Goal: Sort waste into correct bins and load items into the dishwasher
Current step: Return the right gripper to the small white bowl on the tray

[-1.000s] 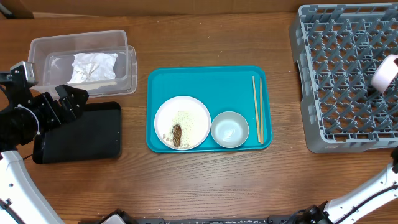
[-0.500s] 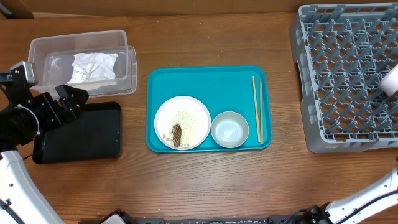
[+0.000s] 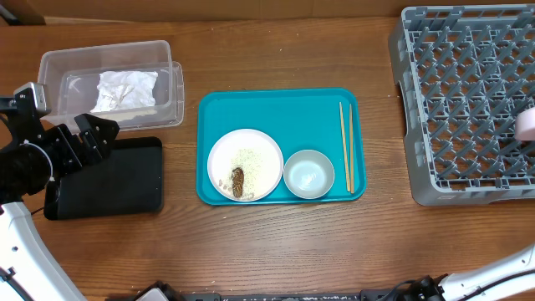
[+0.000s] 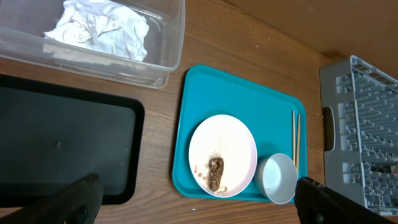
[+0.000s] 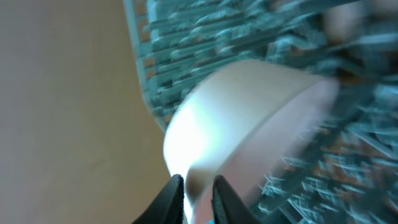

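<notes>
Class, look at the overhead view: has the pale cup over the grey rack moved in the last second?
Yes. The cup has drifted toward the lower right corner of the rack.

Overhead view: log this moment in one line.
left gripper open over black tray | right gripper releasing cup over dish rack | plate, bowl, chopsticks on teal tray | napkin in clear tub

It seems a robot laboratory arranged as a kitchen corner: a wooden table carries a grey dish rack and a teal tray, with a robot arm beside.
</notes>
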`<state>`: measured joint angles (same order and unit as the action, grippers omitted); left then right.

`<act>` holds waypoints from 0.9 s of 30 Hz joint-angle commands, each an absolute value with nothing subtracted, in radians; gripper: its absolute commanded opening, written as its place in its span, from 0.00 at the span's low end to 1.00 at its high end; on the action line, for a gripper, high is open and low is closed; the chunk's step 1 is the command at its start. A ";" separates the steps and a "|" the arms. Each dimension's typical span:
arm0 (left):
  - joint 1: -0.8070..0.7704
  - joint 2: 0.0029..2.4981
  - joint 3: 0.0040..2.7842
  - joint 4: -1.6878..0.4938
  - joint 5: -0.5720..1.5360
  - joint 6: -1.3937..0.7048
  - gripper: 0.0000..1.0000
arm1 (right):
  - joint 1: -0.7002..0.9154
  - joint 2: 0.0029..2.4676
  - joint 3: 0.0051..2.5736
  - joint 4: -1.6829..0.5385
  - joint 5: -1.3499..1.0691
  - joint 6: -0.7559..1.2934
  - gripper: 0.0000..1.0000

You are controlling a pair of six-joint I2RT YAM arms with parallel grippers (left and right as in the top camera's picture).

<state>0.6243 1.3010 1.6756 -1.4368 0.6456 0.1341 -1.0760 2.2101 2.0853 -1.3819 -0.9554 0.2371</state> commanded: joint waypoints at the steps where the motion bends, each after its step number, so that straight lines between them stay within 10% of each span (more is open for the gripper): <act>1: 0.628 1.302 1.682 -1.436 0.646 0.150 1.00 | -1.087 2.103 2.083 -1.390 -0.762 0.341 0.27; 27: 0.628 1.302 1.682 -1.436 0.646 0.150 1.00 | -0.924 1.871 2.083 -1.494 -0.858 0.206 0.32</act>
<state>0.6243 1.3010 1.6756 -1.4364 0.6456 0.1341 -0.9897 1.9419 2.0853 -1.4719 -0.7879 0.3130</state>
